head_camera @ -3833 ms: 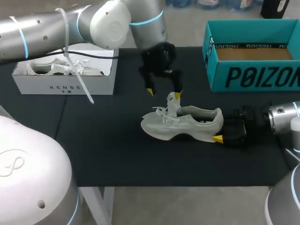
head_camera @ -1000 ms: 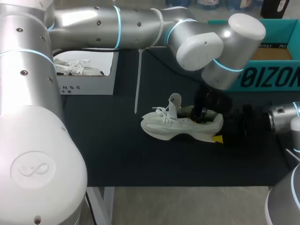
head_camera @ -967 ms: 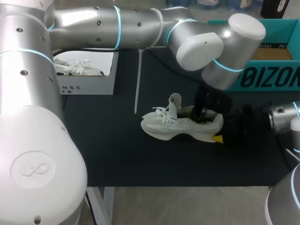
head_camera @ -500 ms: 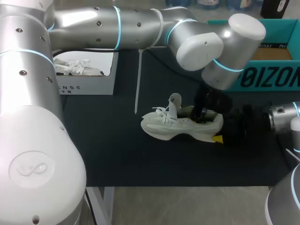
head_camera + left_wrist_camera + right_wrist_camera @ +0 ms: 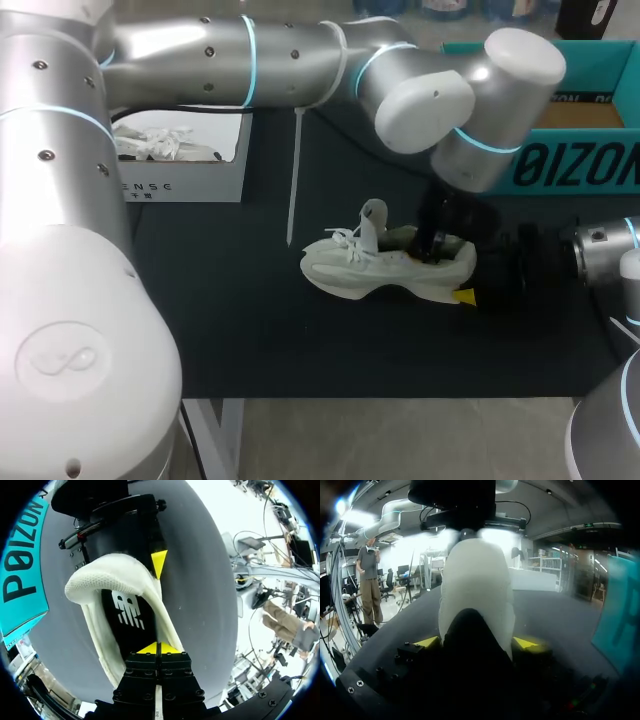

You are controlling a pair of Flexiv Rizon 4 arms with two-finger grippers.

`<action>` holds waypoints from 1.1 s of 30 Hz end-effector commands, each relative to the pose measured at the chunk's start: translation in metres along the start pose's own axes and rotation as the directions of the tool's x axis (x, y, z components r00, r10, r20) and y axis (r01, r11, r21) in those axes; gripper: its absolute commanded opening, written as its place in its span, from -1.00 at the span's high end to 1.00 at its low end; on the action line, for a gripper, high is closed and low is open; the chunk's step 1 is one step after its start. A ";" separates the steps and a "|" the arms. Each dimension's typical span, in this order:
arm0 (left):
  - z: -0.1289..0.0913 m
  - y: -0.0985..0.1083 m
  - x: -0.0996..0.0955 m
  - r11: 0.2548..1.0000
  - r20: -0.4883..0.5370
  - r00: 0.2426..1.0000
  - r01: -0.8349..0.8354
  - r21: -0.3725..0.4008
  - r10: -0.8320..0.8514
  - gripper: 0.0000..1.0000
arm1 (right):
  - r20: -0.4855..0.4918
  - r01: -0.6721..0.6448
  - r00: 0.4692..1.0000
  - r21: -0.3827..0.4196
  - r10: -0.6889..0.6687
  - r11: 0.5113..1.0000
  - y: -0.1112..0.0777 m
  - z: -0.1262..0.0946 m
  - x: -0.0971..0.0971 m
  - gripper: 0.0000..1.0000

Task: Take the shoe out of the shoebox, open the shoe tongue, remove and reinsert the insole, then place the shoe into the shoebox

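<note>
Table (image 5: 230,320): white sneaker (image 5: 385,270) is laid on black cloth
Right gripper (image 5: 476,642): clamped on the heel
Left gripper (image 5: 159,647): tips pressed together, black insole (image 5: 131,612) just ahead

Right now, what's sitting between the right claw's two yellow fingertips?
The heel of the pale grey mesh sneaker fills the gap between the tips of the right claw. The right wrist view shows this most plainly.

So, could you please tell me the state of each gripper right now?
Left gripper: closed, inside the shoe.
Right gripper: closed on the shoe's heel.
</note>
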State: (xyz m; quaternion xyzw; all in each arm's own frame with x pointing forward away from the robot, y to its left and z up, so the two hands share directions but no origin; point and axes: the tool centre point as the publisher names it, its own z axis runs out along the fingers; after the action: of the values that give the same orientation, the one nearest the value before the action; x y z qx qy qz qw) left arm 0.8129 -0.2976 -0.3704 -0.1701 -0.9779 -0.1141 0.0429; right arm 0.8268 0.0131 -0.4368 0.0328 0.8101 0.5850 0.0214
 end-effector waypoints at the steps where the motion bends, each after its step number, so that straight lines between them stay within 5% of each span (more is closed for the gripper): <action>1: 0.008 0.005 0.007 0.999 0.019 1.000 -0.003 0.052 0.002 1.00 | 0.000 -0.001 1.000 0.002 0.001 1.000 -0.004 0.003 0.000 1.00; 18: 0.025 -0.001 0.000 0.996 0.094 0.995 -0.032 0.084 0.024 1.00 | 0.000 -0.001 1.000 0.002 0.001 1.000 -0.004 0.003 0.000 1.00; 21: 0.024 -0.003 0.000 0.996 0.102 0.994 -0.039 0.084 0.030 0.47 | 0.000 -0.001 1.000 0.002 0.001 1.000 -0.004 0.003 0.000 1.00; 33: 0.033 -0.004 -0.001 0.996 0.125 0.992 -0.028 0.082 0.018 0.21 | 0.000 -0.001 1.000 0.002 0.001 1.000 -0.004 0.003 0.000 1.00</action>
State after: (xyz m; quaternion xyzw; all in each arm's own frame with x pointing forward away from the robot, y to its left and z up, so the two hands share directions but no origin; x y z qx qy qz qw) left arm 0.8164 -0.2954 -0.3984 -0.1871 -0.9804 -0.0622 -0.0020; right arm 0.8254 0.0139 -0.4367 0.0319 0.8100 0.5851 0.0215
